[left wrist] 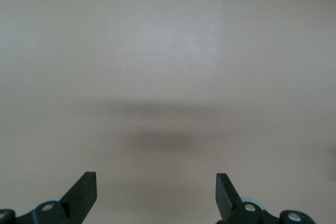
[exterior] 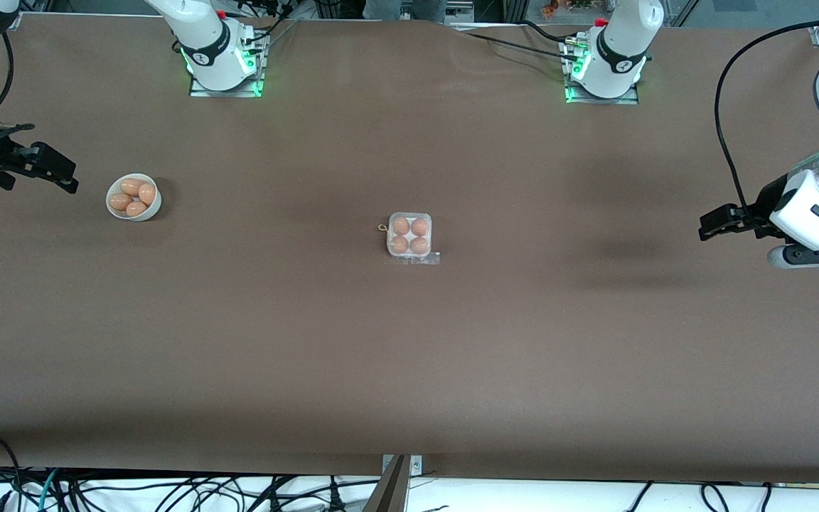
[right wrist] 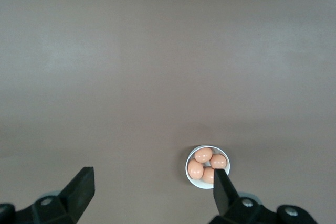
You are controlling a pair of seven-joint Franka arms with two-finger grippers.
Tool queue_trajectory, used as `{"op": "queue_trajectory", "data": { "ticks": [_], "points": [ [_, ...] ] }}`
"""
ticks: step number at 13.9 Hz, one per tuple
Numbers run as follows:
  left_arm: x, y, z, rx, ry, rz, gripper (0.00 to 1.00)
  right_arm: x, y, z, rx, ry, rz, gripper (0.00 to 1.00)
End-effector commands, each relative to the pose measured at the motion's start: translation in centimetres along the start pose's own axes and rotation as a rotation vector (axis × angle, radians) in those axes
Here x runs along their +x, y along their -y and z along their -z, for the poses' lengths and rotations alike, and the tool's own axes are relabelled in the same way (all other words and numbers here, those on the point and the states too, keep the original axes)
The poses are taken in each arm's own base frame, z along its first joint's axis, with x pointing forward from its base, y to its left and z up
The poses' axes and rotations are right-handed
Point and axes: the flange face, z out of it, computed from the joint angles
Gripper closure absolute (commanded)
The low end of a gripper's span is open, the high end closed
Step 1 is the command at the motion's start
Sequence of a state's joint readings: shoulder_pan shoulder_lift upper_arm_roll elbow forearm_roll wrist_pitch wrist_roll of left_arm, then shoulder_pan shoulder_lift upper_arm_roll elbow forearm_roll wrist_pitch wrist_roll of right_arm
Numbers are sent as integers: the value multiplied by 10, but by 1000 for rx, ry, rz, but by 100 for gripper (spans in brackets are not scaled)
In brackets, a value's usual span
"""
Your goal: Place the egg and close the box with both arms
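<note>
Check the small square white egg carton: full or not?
Full: an orange-brown egg sits in each of the four cups of the carton.

High front camera overlooks table (exterior: 409, 355); wrist cameras face down

Wide bare table (exterior: 409, 370) all round the box (exterior: 410, 235) at mid-table, so it can be reached from every side. Its four cups each hold an egg (exterior: 400, 226), no cup free. The bowl (exterior: 133, 197), with eggs in it, sits well apart toward the right arm's end. The right gripper (exterior: 54, 171) hangs spread over the table just beside the bowl, nothing between its fingers. The left gripper (exterior: 719, 224) hangs spread over bare table at the left arm's end.
</note>
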State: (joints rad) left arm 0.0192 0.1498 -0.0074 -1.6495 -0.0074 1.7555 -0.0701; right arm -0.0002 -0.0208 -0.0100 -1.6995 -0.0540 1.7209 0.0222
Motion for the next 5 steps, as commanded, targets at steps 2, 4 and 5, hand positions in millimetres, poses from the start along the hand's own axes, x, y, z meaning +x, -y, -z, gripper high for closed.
{"op": "queue_trajectory", "data": {
  "ticks": [2,4,5],
  "points": [
    [-2,4,10,12,-20,-14,0,-3,-1,4,15,0,11,0],
    [-1,4,11,15,-22,-7,0,-3,-1,4,15,-2,11,0],
    [-2,4,10,16,-14,-7,0,-3,-1,3,15,-2,10,0]
  ]
}}
